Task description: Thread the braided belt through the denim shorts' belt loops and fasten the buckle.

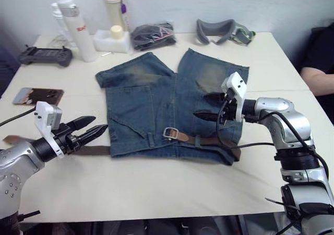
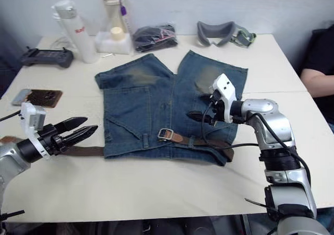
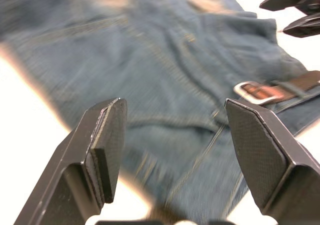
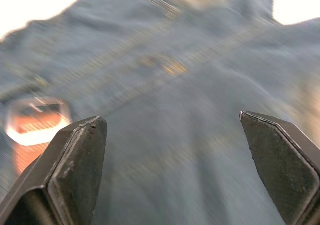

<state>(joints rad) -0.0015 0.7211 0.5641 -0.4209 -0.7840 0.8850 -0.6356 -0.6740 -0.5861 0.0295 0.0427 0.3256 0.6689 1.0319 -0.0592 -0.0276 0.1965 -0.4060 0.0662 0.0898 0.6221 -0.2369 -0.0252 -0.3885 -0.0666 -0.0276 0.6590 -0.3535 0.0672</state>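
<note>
My left gripper (image 1: pixel 100 126) hovers with fingers spread beside the blue denim shorts (image 1: pixel 151 104) on the white table (image 1: pixel 156 188); the dark brown braided belt (image 1: pixel 209 140) with silver buckle (image 1: pixel 170 133) crosses their waistband; my right gripper (image 1: pixel 201 105) hangs agape above them.

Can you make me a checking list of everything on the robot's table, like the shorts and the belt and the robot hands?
Surface: white table, wide bare strip at the near edge.
Job's things: denim shorts lie flat, waistband toward the robot; braided belt runs along the waistband, silver buckle near the middle, one end sticking out at the robot's left.
Clutter: whitish bottles, black cloth bundle, grey goggles, black controller, phone, all at the far or left side.
Grippers: left gripper open, off the shorts' edge; right gripper open, over the shorts.
Cables: black cable loops from the right gripper.
Surroundings: a person's arm at the right edge.
</note>
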